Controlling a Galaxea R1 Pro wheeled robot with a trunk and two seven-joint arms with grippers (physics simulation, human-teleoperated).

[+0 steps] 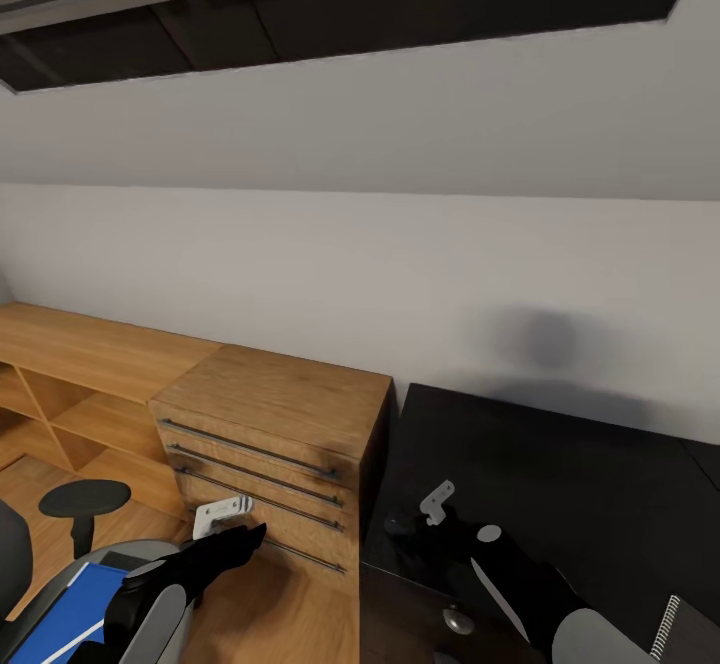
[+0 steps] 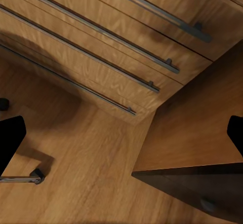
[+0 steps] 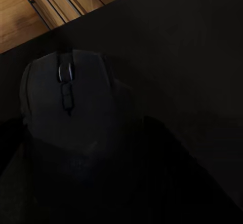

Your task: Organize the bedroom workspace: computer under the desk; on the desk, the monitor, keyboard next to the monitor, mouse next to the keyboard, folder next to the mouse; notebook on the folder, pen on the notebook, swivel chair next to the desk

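My right gripper hovers low over the left end of the black desk. The small black mouse lies right at its fingertips, scroll wheel up, and shows as a dark lump in the head view. The fingers blend into the dark desk, so their grip is unclear. My left gripper is open and holds nothing, in front of the wooden drawer unit. The blue folder lies on the grey swivel chair at the lower left. A spiral notebook sits at the desk's near right.
The light wooden drawer unit with long bar handles stands against the desk's left side. A low wooden shelf runs along the white wall. The chair's black armrest rises near my left arm. Below is wooden floor.
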